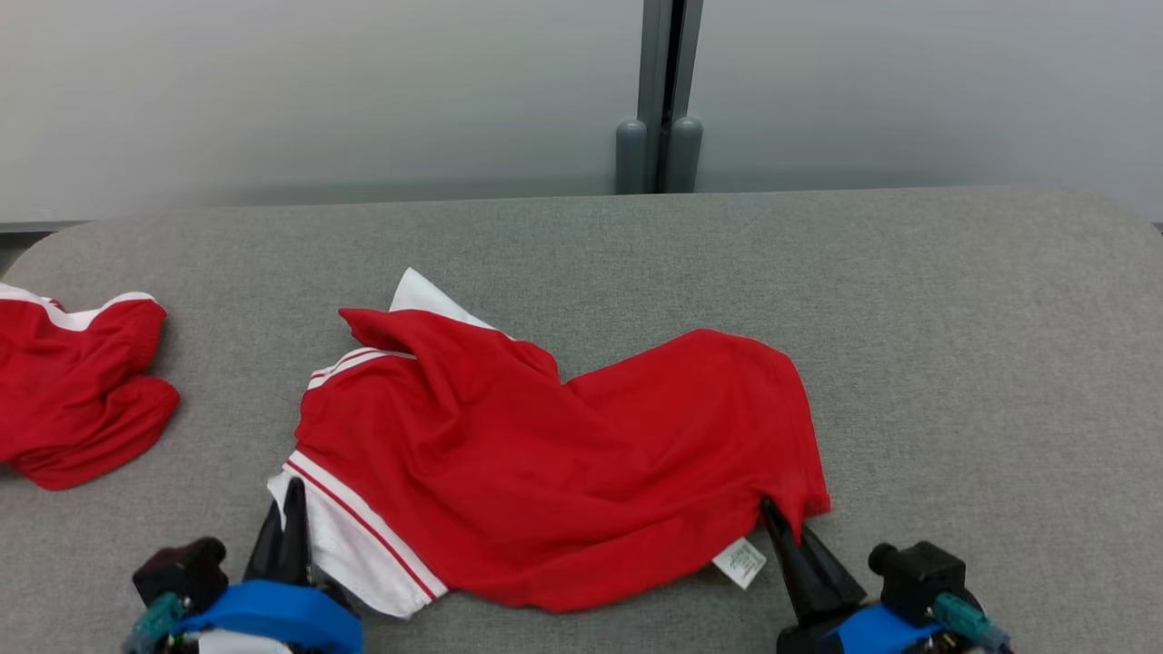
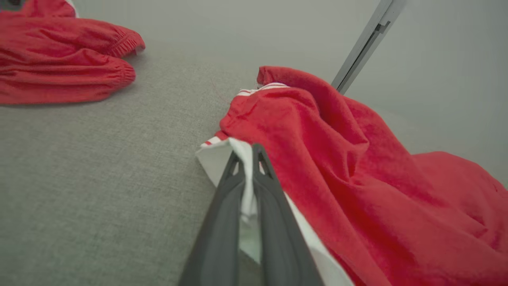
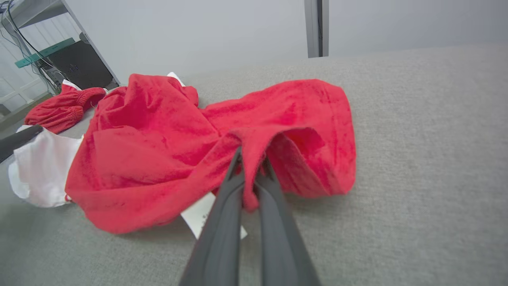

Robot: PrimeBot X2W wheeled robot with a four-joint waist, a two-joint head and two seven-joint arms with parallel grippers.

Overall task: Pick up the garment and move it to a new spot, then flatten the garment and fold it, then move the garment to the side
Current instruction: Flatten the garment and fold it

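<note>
2 tools [image 1: 293, 495] [image 1: 770, 510], L+R, tight on garment [image 1: 545, 436]

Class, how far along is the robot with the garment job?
Done: the left gripper is shut on the garment at its white hem, and the right gripper on its red edge. In hand: the pick-up; the garment lies crumpled on the table. Left: moving, flattening, folding, setting aside.

One small white care tag [image 1: 740, 561] hangs from the hem of the red garment [image 1: 545, 454], just beside the right claw [image 1: 770, 513], on the claw's left. Faint grey lines of print cover the tag, but they are too small and blurred to read. No other writing is legible.
</note>
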